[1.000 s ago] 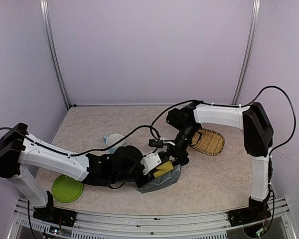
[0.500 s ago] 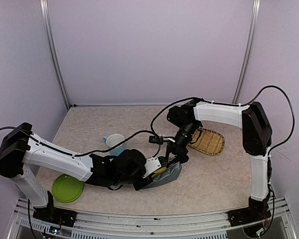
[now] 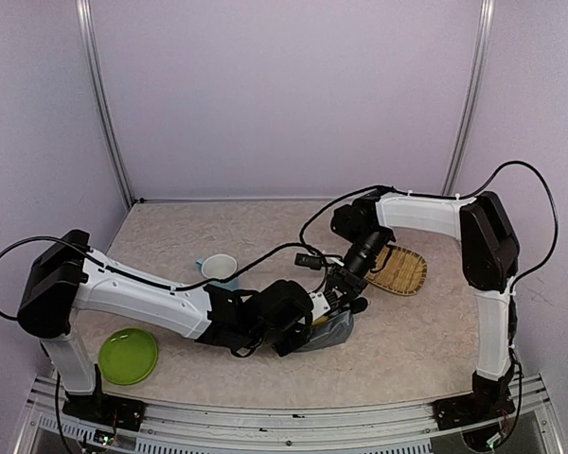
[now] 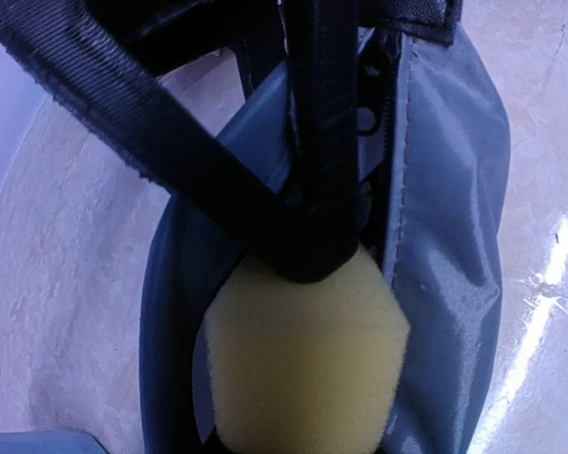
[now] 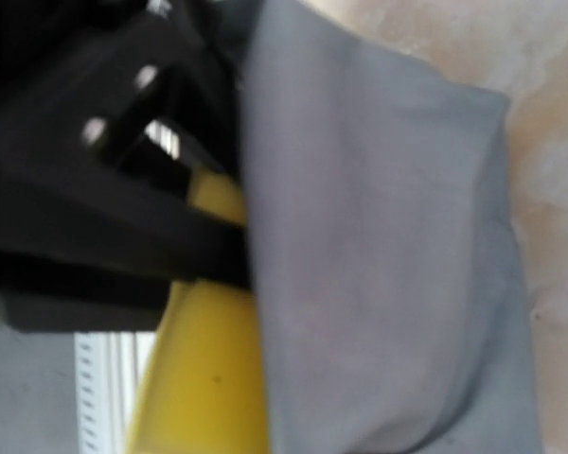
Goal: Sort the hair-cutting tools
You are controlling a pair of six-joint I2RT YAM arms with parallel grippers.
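Grey pouch (image 4: 450,236), yellow sponge (image 4: 303,369) inside, at left gripper (image 3: 314,315), right gripper (image 3: 347,304); spread: cannot tell.

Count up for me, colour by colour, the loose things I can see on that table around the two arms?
Green: 1, the plate
Light blue: 1, the cup
Tan: 1, the woven tray
Grey: 1, the pouch
Yellow: 1, the sponge, sitting in the pouch's mouth
Total: 5
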